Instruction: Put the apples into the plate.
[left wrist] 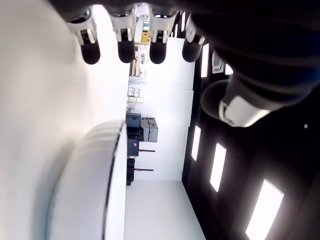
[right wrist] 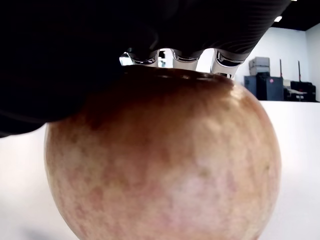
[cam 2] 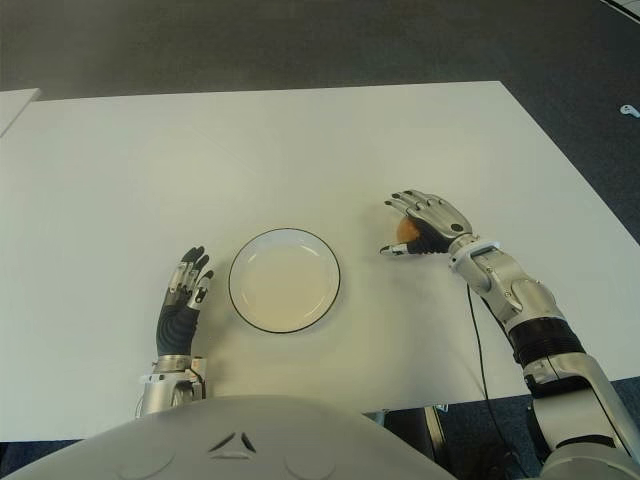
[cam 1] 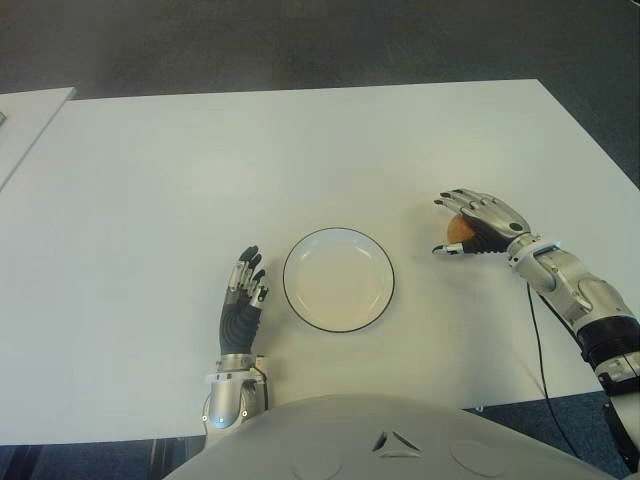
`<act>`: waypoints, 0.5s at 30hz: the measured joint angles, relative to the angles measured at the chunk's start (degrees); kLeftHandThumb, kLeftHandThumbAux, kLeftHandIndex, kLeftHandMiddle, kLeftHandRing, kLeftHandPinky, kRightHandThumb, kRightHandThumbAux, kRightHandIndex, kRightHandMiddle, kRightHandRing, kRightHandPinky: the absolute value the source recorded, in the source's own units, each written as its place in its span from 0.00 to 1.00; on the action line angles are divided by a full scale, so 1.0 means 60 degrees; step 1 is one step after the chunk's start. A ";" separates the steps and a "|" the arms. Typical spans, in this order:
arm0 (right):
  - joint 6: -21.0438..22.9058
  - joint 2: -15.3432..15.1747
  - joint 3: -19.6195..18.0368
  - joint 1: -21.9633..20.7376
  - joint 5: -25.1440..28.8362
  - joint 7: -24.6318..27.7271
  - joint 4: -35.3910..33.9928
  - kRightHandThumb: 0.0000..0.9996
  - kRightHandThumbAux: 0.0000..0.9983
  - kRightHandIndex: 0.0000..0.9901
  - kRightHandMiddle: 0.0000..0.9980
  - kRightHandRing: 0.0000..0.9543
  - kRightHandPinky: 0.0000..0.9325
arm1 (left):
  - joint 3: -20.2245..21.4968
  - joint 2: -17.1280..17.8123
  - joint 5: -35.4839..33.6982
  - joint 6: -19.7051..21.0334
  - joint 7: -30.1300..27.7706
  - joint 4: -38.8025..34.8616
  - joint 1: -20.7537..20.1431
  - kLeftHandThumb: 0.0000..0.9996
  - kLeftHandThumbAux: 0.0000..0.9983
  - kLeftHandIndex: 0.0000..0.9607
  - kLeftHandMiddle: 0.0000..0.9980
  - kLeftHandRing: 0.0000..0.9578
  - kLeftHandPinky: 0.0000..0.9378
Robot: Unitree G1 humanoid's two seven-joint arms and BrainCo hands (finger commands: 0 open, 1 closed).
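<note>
The plate (cam 1: 338,279) sits empty near the front middle of the white table (cam 1: 300,150), so nothing has been delivered yet. Only one apple (cam 1: 459,231) is in sight, off at about three o'clock from the plate and well apart from it, and it is almost buried under the right hand (cam 1: 478,226). The right wrist view is filled with the fruit: a blotchy red-and-yellow skin with the palm dark above it and the fingertips (right wrist: 176,56) reaching over its far side. From that I'd say the fingers are still spread open around the apple, not yet gripping it.

The left hand (cam 1: 242,300) shows at nine o'clock of the plate, just beside its rim, fingers straight and slightly apart, holding nothing. In its own wrist view the plate's rim is close by and the fingertips hang free.

So the task looks to be at its first real step: the right hand open around the apple, the grasp, the carry across to the plate and the release still to come. The task speaks of apples in the plural, but no second one shows anywhere on the table.
</note>
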 measured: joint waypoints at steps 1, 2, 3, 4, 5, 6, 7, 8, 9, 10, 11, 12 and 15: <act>0.0000 0.0024 0.0040 -0.0043 -0.0011 -0.0038 0.0059 0.20 0.30 0.00 0.00 0.00 0.00 | -0.0001 0.0000 -0.0031 0.0001 -0.0001 -0.0024 0.0009 0.14 0.50 0.09 0.03 0.00 0.00; 0.0000 0.0051 0.0076 -0.0084 -0.0019 -0.0085 0.0121 0.19 0.30 0.00 0.00 0.00 0.00 | -0.0003 -0.0001 -0.0050 0.0001 -0.0009 -0.0047 0.0020 0.14 0.50 0.10 0.03 0.00 0.00; 0.0000 0.0084 0.0111 -0.0127 -0.0028 -0.0126 0.0206 0.19 0.30 0.00 0.00 0.00 0.00 | -0.0004 0.0000 -0.0076 0.0002 -0.0028 -0.0067 0.0029 0.14 0.50 0.10 0.03 0.00 0.00; -0.0001 0.0118 0.0147 -0.0162 -0.0038 -0.0164 0.0275 0.19 0.30 0.00 0.00 0.00 0.00 | -0.0008 0.0000 -0.0114 0.0005 -0.0048 -0.0089 0.0041 0.15 0.50 0.10 0.03 0.00 0.00; -0.0001 0.0149 0.0166 -0.0192 -0.0053 -0.0211 0.0329 0.19 0.30 0.00 0.00 0.00 0.00 | -0.0009 -0.0001 -0.0130 0.0008 -0.0057 -0.0112 0.0050 0.15 0.50 0.10 0.03 0.00 0.00; -0.0001 0.0175 0.0185 -0.0223 -0.0063 -0.0263 0.0374 0.20 0.30 0.00 0.00 0.00 0.00 | -0.0008 0.0000 -0.0139 0.0010 -0.0068 -0.0129 0.0062 0.15 0.50 0.10 0.03 0.00 0.00; -0.0001 0.0195 0.0212 -0.0255 -0.0075 -0.0313 0.0431 0.20 0.31 0.00 0.00 0.00 0.00 | -0.0008 0.0000 -0.0149 0.0016 -0.0083 -0.0145 0.0074 0.15 0.50 0.09 0.03 0.00 0.00; -0.0001 0.0216 0.0237 -0.0282 -0.0077 -0.0357 0.0481 0.20 0.31 0.00 0.00 0.00 0.00 | -0.0008 0.0001 -0.0157 0.0022 -0.0093 -0.0153 0.0086 0.14 0.50 0.09 0.03 0.00 0.00; -0.0004 0.0237 0.0264 -0.0311 -0.0079 -0.0403 0.0537 0.20 0.31 0.00 0.00 0.00 0.00 | -0.0005 0.0003 -0.0156 0.0025 -0.0094 -0.0156 0.0097 0.14 0.50 0.09 0.03 0.00 0.00; -0.0009 0.0255 0.0288 -0.0338 -0.0079 -0.0451 0.0580 0.20 0.31 0.00 0.00 0.00 0.00 | -0.0003 0.0006 -0.0155 0.0029 -0.0094 -0.0157 0.0109 0.14 0.50 0.09 0.03 0.00 0.00; -0.0024 0.0269 0.0317 -0.0365 -0.0078 -0.0498 0.0627 0.20 0.31 0.00 0.00 0.00 0.00 | -0.0001 0.0009 -0.0144 0.0030 -0.0094 -0.0157 0.0116 0.14 0.50 0.09 0.03 0.00 0.00; -0.0043 0.0281 0.0348 -0.0399 -0.0078 -0.0540 0.0674 0.20 0.32 0.00 0.00 0.00 0.00 | 0.0000 0.0013 -0.0126 0.0030 -0.0094 -0.0157 0.0122 0.13 0.49 0.09 0.02 0.00 0.00; -0.0104 0.0314 0.0422 -0.0504 -0.0072 -0.0614 0.0820 0.19 0.32 0.00 0.00 0.00 0.00 | 0.0002 0.0029 -0.0098 0.0030 -0.0094 -0.0160 0.0154 0.13 0.49 0.09 0.02 0.00 0.00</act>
